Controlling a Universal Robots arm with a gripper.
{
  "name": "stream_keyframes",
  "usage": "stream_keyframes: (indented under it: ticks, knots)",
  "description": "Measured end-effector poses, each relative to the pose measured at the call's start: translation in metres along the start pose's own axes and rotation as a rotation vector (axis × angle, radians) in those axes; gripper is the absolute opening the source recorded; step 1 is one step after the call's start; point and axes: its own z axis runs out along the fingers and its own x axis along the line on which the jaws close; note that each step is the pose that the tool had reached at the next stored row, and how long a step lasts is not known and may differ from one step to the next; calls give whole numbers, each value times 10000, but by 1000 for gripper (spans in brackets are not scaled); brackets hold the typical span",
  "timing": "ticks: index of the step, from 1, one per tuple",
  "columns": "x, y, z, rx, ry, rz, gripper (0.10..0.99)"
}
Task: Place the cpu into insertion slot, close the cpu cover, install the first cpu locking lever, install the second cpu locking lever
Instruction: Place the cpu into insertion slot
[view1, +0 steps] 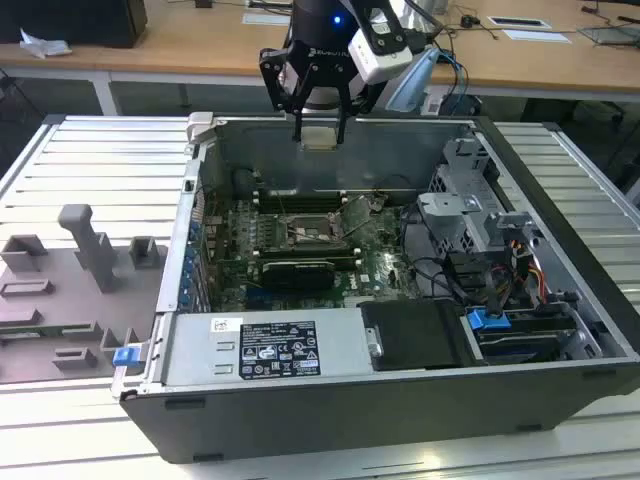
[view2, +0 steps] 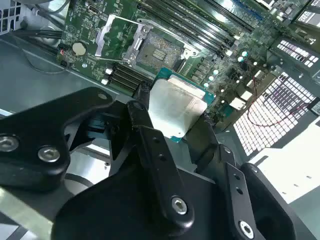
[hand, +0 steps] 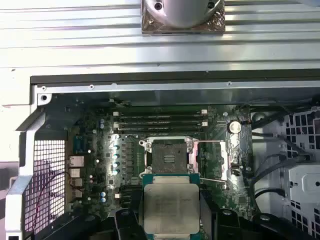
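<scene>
The gripper's (view1: 320, 128) black fingers (view2: 150, 135) are clenched on two opposite edges of the cpu (view2: 177, 110), holding it flat with its pale metal top up. It hangs in the air above the green motherboard (hand: 100, 160), near the far wall of the open computer case (view1: 400, 160). Under it the insertion slot (hand: 170, 155) lies bare, its cpu cover (view2: 106, 37) swung up at one side. Long memory slots (hand: 160, 120) run beside the slot, and a tangle of cables (view1: 440, 270) fills the case toward the exterior view's right. The case stands on a slatted metal counter (view1: 100, 160). The arm (view1: 330, 30) reaches down from above the case's far edge, gripper pointing straight down.
</scene>
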Motion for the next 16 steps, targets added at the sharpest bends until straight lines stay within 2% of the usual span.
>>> stream_keyframes:
  ticks: [12,16]
  knots:
    - [0,-1,8,-9,-44,493,537]
    - [0,-2,28,-26,-115,1271,537]
